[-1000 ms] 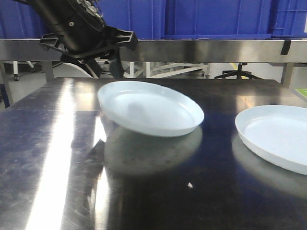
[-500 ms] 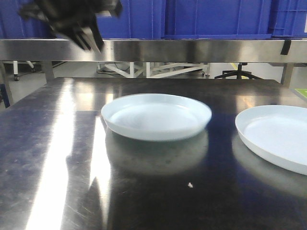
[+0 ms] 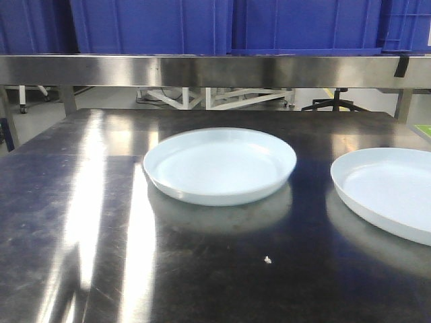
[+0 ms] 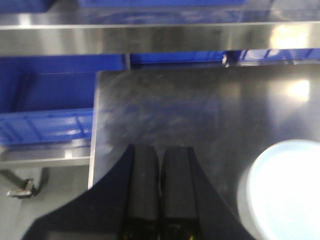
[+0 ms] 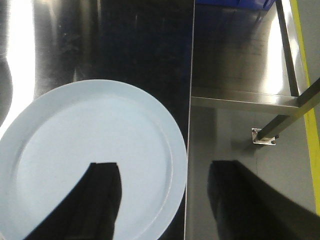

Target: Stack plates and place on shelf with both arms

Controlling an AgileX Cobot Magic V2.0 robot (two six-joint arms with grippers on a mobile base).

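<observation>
Glossy, smooth plates (image 3: 219, 165); dark, scuffed, mirror-like steel tabletop (image 3: 81, 222); brushed-steel shelf (image 3: 215, 70).

The front camera sat low at the near edge of the tabletop (image 3: 81, 222), facing the far shelf (image 3: 215, 70) across the centre plate (image 3: 219, 165) and the right plate (image 3: 387, 192). The left wrist camera looked down past the left gripper (image 4: 160, 152) at the tabletop's far left corner, sharing what seemed the centre plate. The right wrist camera hung close above the right plate and the tabletop's right edge, looking down at a slant past the right gripper (image 5: 162, 167).
</observation>
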